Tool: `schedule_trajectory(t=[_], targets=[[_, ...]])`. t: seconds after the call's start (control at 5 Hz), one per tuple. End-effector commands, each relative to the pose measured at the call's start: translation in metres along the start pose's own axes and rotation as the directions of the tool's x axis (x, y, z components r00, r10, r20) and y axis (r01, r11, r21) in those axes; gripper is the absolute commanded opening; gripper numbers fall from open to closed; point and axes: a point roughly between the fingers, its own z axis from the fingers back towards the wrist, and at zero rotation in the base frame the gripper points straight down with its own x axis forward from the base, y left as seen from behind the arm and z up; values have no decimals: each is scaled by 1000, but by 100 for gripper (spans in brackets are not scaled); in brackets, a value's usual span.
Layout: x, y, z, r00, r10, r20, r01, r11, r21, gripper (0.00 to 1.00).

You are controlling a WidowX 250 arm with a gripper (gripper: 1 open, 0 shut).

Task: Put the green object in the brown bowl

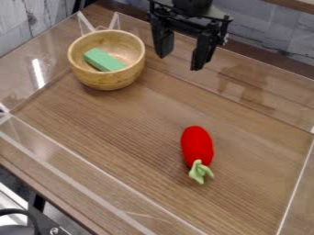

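**Green block sits in the bowl**

My one bowl holds a single green block, lying flat on its floor. My gripper hangs just right of the bowl, fingers spread wide, holding nothing. One red vegetable with a green stem lies well apart on the table, inside clear walls.

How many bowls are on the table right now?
1. The brown bowl sits at the table's far left corner, with the green object inside it. No others visible.
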Motion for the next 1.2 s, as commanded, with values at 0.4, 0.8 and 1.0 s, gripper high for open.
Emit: schedule_trajectory(t=[0.4,0.8,1.0], targets=[[-42,-66,-31,999,-47,-19,47,999,-18,100],[-51,-102,-53,999,-34,39,35,999,-30,100],[-48,-100,-66,998,-20,52,21,999,-32,100]])
